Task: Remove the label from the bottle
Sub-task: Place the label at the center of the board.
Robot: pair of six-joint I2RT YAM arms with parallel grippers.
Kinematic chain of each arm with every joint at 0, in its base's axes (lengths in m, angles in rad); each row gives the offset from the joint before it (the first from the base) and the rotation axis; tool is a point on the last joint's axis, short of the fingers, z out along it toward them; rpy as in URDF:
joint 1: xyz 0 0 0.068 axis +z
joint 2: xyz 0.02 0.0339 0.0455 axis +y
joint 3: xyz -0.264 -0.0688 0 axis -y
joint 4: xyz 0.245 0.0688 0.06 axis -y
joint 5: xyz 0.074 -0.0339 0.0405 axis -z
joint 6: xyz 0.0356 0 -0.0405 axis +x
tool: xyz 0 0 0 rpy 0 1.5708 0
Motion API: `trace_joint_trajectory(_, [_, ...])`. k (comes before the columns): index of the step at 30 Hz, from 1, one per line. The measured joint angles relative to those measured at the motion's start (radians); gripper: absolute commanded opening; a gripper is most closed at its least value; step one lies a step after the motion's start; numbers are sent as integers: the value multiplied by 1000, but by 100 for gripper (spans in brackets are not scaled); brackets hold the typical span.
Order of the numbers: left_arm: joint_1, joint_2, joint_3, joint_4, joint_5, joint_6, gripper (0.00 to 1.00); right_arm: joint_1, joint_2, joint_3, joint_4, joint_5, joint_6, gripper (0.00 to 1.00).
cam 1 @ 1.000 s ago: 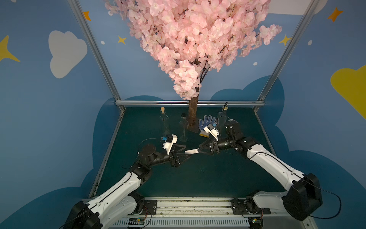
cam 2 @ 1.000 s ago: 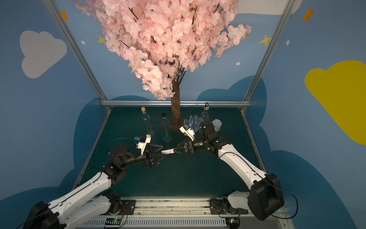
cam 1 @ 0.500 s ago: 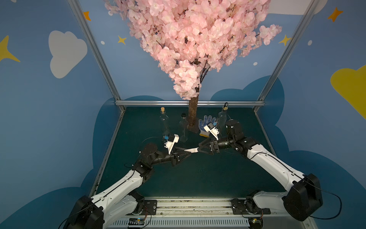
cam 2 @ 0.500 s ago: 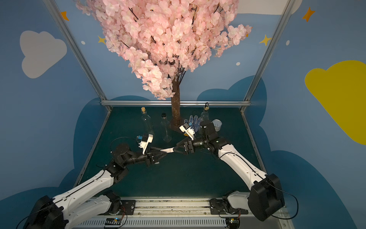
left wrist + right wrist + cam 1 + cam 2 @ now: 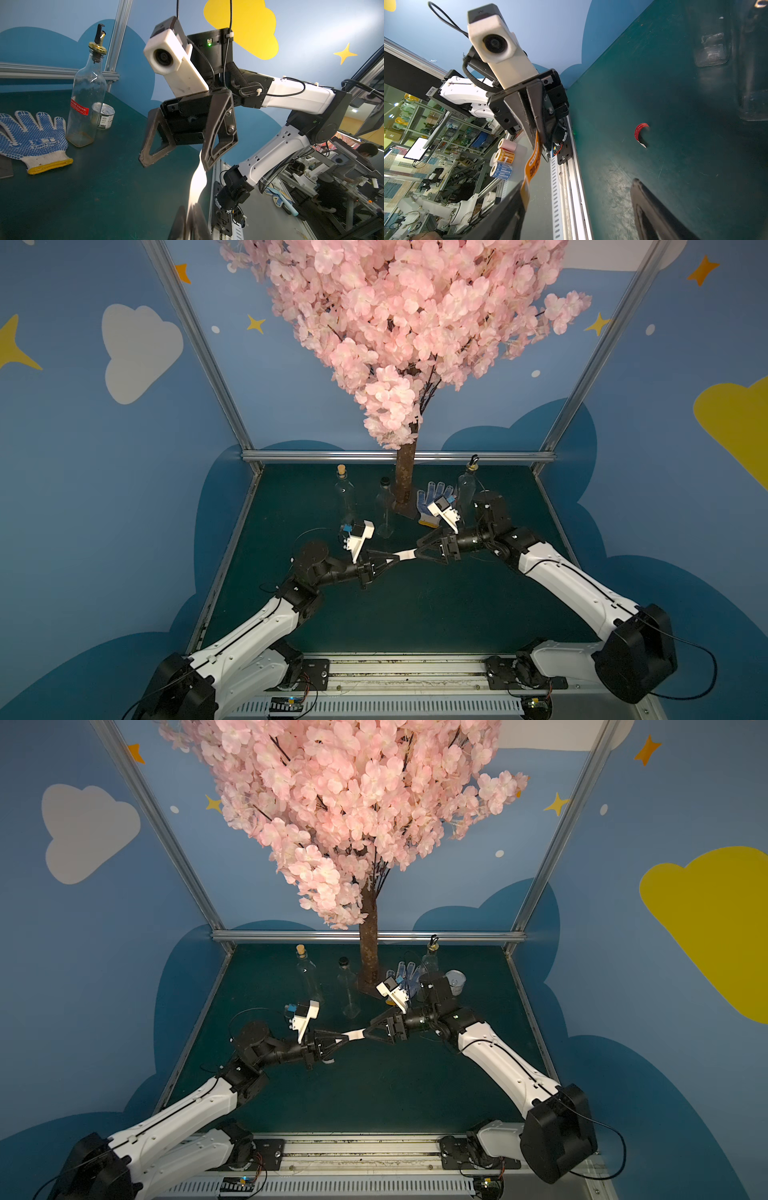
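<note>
- The label hangs in the air well in front of the tree trunk, stretched between your two grippers and touching no bottle.
- Your left gripper is clamped on one end. Your right gripper has its jaws apart, yet the other end clings to one of its fingers.
- Expect a thin, limp, featherweight strip, orange-printed on one face and probably tacky on the other. It will likely curl, stick to the pads and tear if jerked. Pinch it flat near an end, not mid-span.
- Just right of the trunk are a dotted glove, the pourer bottle wearing a red sticker, and a small can.
- Left of the trunk stand a corked bottle and a black-capped bottle.
- I judge that none of these stands in the strip's way. A curled red scrap lies on the mat; I cannot place it relative to the trunk.
</note>
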Motion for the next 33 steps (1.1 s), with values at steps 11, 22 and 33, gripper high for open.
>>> trace_joint_trajectory(11, [-8, 0, 6, -45, -56, 10, 2, 0, 0, -2, -2, 15, 2, 94])
trace_joint_trajectory(22, [-6, 50, 14, -134, -154, 26, 3, -1, -32, -5, 0, 8, 20, 94])
trace_joint_trajectory(33, [-34, 100, 50, -178, -187, 63, 60, 30, -29, -5, -34, 188, -9, 91])
